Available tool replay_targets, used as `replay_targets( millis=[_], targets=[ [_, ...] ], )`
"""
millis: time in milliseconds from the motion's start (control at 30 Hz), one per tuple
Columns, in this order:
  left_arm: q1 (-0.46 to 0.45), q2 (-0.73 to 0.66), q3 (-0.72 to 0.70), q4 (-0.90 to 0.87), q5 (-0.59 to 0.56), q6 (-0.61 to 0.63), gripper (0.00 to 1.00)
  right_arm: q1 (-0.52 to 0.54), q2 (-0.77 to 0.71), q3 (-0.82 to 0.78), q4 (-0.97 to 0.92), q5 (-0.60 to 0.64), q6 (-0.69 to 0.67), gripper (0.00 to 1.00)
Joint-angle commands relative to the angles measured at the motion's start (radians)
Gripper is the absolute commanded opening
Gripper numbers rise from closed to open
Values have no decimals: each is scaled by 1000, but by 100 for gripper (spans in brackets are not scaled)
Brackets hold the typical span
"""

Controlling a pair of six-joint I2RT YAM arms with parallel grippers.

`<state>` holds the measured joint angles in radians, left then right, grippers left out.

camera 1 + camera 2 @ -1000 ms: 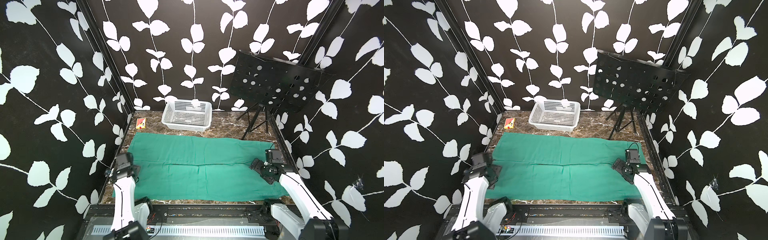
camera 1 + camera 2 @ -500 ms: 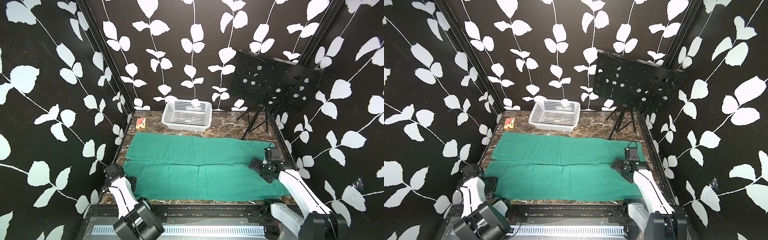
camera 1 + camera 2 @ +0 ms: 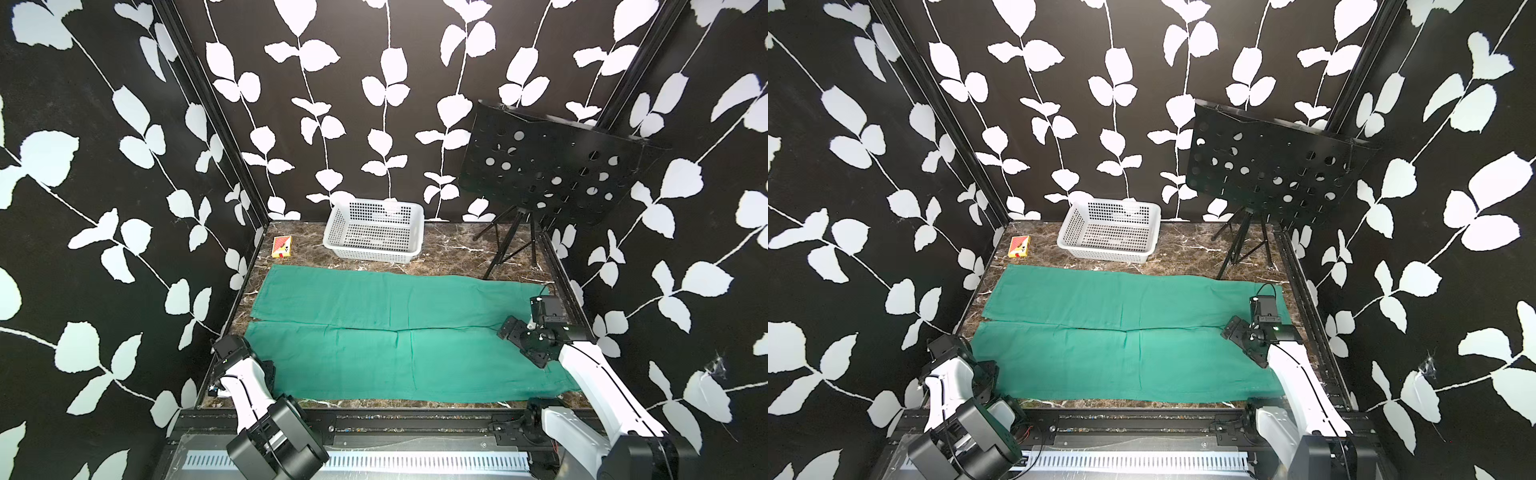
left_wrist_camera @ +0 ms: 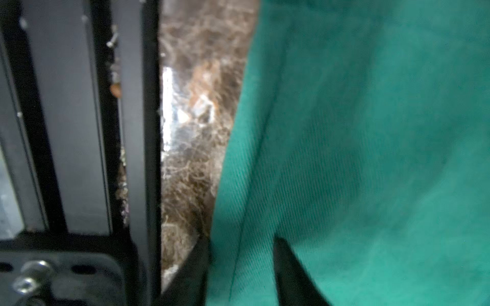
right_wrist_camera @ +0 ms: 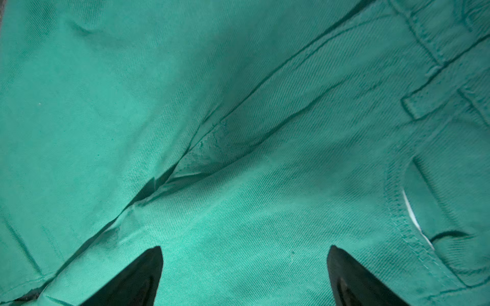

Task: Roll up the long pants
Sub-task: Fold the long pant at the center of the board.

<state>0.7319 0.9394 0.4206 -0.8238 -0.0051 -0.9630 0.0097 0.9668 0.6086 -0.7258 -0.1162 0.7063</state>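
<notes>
Long pants (image 3: 395, 332) lie flat and unrolled, just in front of the basket (image 3: 374, 249). Left gripper (image 4: 240, 265) straddles the hem corner away from the basket, jaws narrow (pinching or not: cannot tell). Right gripper (image 5: 244, 251) is spread wide over the waist end, holding nothing.

Risk: catching one layer only, so the roll skews.

Stand legs (image 3: 503, 249) beside the basket crowd the far trouser leg. Card box (image 3: 281, 247) sits on the basket's other side.

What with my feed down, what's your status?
Left gripper astride cuff edge, grip unconfirmed. Right gripper open over waist. Long pants flat, unrolled. Basket behind, apart.
</notes>
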Motion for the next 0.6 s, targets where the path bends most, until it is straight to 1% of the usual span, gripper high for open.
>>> replay_targets(
  millis=[0, 100, 233, 367, 433, 567],
  targets=[
    [2, 0, -46, 78, 61, 14, 20, 4, -3, 80, -49, 75, -12, 99],
    [0, -19, -45, 69, 60, 38, 1, 1, 0, 123, -87, 121, -33, 99],
    [0, -16, -18, 53, 71, 53, 0, -8, -10, 133, -128, 171, -24, 99],
    [1, -22, 25, 25, 53, 78, 0, -36, -23, 95, -166, 225, 49, 99],
    [1, -25, 41, 12, 45, 85, 0, -71, -25, 74, -182, 225, 62, 99],
    [2, -13, 60, -4, 46, 87, 0, -187, -26, 32, -233, 205, 95, 100]
  ],
)
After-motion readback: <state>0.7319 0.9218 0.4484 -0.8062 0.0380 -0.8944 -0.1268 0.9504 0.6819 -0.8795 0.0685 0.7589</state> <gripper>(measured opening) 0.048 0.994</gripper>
